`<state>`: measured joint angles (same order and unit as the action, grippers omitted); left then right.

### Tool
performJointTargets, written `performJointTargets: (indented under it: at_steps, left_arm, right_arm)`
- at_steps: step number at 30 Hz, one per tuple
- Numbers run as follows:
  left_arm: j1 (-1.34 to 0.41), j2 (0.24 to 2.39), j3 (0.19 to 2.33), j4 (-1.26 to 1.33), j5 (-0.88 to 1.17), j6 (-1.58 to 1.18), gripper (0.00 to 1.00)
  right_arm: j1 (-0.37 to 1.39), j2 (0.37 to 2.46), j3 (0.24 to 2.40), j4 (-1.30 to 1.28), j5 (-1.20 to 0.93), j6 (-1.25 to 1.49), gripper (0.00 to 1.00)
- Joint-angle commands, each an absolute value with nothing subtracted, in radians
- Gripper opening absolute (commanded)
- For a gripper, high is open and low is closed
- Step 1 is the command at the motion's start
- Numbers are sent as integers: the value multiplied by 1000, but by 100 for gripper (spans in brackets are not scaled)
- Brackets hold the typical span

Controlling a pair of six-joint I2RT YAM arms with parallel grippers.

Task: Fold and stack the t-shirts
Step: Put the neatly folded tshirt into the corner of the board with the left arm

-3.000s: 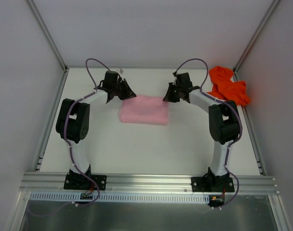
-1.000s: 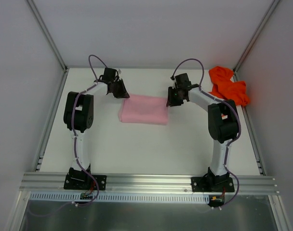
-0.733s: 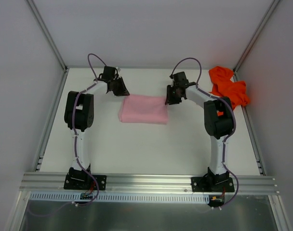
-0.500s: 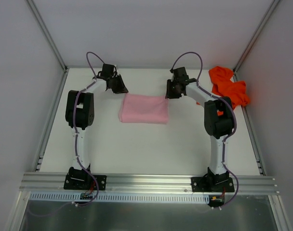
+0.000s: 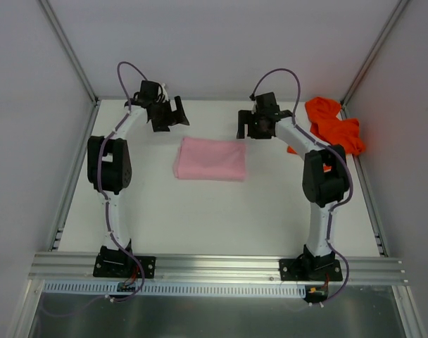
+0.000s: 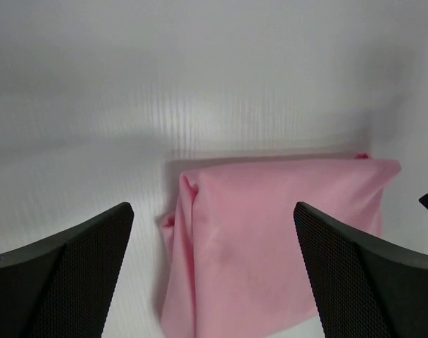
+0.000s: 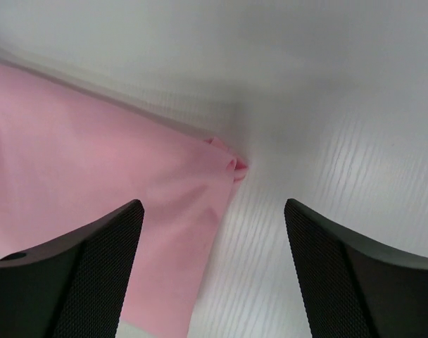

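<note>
Around the work area stand plain pale grey walls (image 5: 221,42), with slim metal posts (image 5: 67,49) running down their corners to a white table (image 5: 200,218). Its top is matte and faintly ribbed in both wrist views. Along the near edge runs a metal rail (image 5: 214,266), and the two arm bases are bolted to it.

Both arms reach towards the far side of the table, the left arm (image 5: 108,165) on one side and the right arm (image 5: 325,176) on the other. Between them, in the far half of the table, lies the pink t-shirt (image 5: 210,159), folded into a flat rectangle. The orange t-shirt (image 5: 331,127) sits crumpled in the far right corner, next to the wall post and just beside the right forearm.

Over the table past the pink t-shirt's far left corner hangs the left gripper (image 5: 170,117), its jaws spread wide and holding nothing. From its wrist camera the black fingers (image 6: 59,282) frame the shirt, which lies below and ahead of them, apart from both, a fold ridge running down its left edge. Near the far right corner hangs the right gripper (image 5: 251,128), jaws likewise well apart and empty. In that wrist view a puckered corner of the cloth lies between the fingers (image 7: 355,282), not touching either.
</note>
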<state>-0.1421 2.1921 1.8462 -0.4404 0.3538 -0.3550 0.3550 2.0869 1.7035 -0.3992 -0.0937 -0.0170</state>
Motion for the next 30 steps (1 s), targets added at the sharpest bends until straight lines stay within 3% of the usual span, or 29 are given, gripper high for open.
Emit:
performJointTargets:
  at_steps: [1,2,13,26,30]
  left_arm:
    - [-135,2001,1772,-574,327,-302,99]
    - [-135,1946,1737,-574,322,-305,99]
    - [-192,1749,1323,-430,362,-396,99]
    - [-233,1427,1160,-445,71,-339,99]
    - [-233,1346,1140,-472,-160,-273,99]
  right_arm:
    - [353,1887,1623,-394,-176,-52,87]
    - [353,1864,1561,-379,-192,-49,98]
    - [354,1688,1258,-301,-209,69,98]
    - [354,1266,991,-221,-83,97,96]
    - [356,1166,934,-204,-43,84,96]
